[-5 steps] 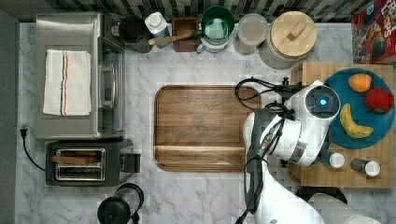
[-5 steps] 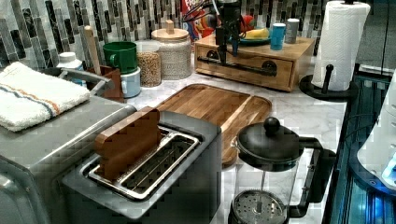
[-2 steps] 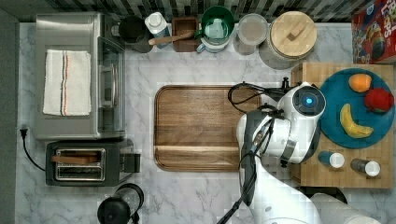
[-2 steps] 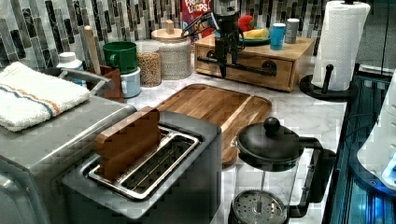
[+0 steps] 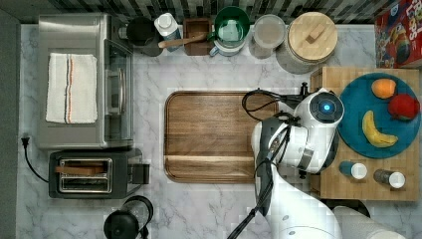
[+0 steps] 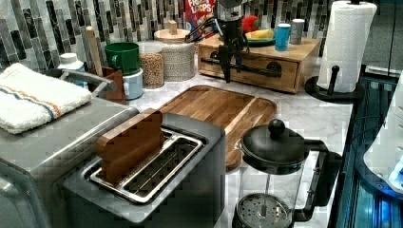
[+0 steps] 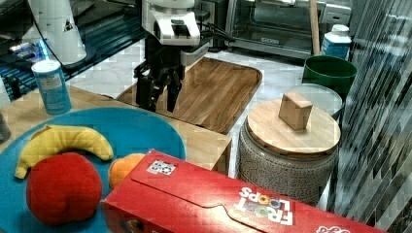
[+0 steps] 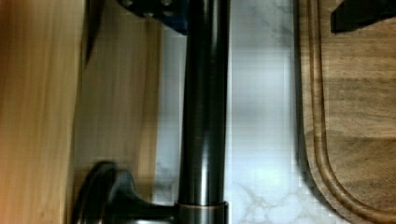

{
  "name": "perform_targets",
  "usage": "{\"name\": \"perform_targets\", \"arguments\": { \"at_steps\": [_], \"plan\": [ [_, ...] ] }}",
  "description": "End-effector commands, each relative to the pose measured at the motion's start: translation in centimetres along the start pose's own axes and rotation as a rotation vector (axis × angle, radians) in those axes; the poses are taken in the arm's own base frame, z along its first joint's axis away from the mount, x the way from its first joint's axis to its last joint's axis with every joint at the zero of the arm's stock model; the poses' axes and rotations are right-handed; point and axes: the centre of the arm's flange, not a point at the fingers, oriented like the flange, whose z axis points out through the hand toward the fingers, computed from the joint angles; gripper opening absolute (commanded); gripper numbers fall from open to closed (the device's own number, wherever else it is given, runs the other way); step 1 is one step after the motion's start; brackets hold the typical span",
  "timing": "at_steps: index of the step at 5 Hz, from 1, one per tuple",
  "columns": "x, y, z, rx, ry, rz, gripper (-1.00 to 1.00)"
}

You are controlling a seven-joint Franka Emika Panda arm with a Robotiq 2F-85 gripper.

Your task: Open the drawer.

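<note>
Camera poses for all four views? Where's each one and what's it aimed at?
Top view: overhead, straight down on the marble counter; white arm over the dark walnut cutting board.
Left view: behind the toaster, facing the light-wood drawer; gripper at its black bar handle.
Right view: from the blue plate, facing back; gripper again.
Wrist view: handle close up, board edge.

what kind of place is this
Most likely a kitchen counter, perhaps a mock-up: a toaster and toaster oven on marble, a cutting board, and a tiled backsplash behind.
</note>
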Motion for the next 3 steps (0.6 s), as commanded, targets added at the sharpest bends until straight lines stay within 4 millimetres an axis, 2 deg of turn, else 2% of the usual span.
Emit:
{"name": "perform_targets", "arguments": {
  "at_steps": [1, 3],
  "plan": [
    [2.9, -3.8, -3.3, 0.044, 0.103, -0.064, 1.0],
    [4.2, -8.3, -1.9, 0.087, 0.123, -0.113, 1.0]
  ]
}}
